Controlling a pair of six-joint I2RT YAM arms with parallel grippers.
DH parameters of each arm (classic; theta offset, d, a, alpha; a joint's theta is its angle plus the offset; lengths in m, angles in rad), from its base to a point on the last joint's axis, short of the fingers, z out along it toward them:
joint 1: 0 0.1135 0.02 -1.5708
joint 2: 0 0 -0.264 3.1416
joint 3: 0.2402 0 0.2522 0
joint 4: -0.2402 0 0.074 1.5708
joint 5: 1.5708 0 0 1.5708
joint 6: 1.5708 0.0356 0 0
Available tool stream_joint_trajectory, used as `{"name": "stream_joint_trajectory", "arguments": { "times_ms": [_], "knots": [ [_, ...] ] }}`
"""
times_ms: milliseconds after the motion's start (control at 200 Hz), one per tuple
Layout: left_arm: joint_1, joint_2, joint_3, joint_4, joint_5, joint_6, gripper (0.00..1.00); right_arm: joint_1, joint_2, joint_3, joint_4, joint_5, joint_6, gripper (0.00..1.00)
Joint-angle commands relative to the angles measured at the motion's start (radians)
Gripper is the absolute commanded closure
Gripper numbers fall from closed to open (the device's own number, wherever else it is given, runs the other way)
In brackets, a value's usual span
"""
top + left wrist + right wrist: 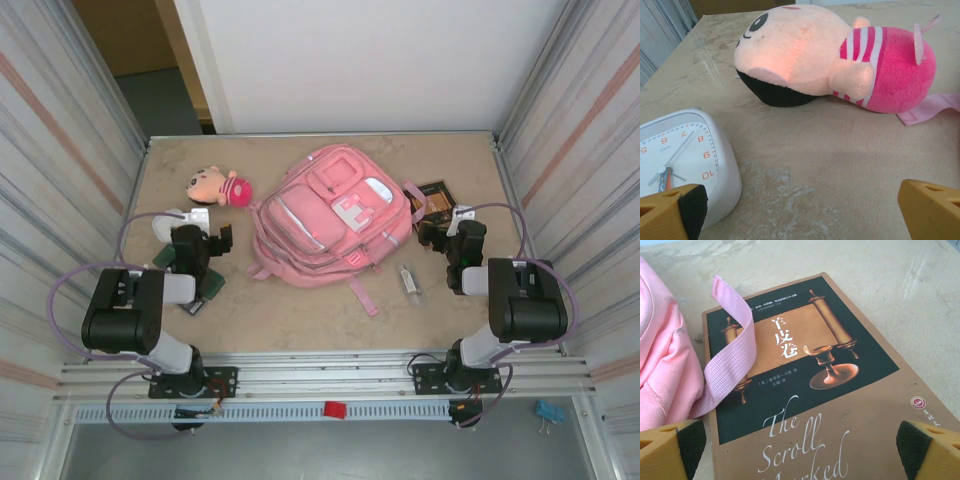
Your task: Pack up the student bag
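Student bag (330, 215): pink, laid flat mid-desk (300, 320), pockets upward. Plush doll (835, 60) and white alarm clock (685, 160): placed to its left. Book (810, 390): placed at its right, crossed by a pink strap (730, 355). Left fingers (670, 212): spread wide, nothing held. Right fingers (930, 450): spread wide over the book, nothing held.

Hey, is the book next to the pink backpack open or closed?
Closed. The book lies flat, front cover and title facing up, with a pink strap of the student bag draped over it.
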Motion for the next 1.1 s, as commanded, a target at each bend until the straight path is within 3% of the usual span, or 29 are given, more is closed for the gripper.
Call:
{"name": "stream_joint_trajectory", "arguments": {
  "times_ms": [0, 1092],
  "knots": [
    [-0.002, -0.004, 0.012, 0.017, -0.001, -0.008, 0.01, 0.003, -0.008, 0.012, 0.017, -0.005, -0.009, 0.01],
    [0.013, -0.005, 0.012, 0.014, 0.031, -0.014, 0.01, 0.002, -0.009, 0.014, 0.016, -0.005, -0.009, 0.01]
  ]
}}
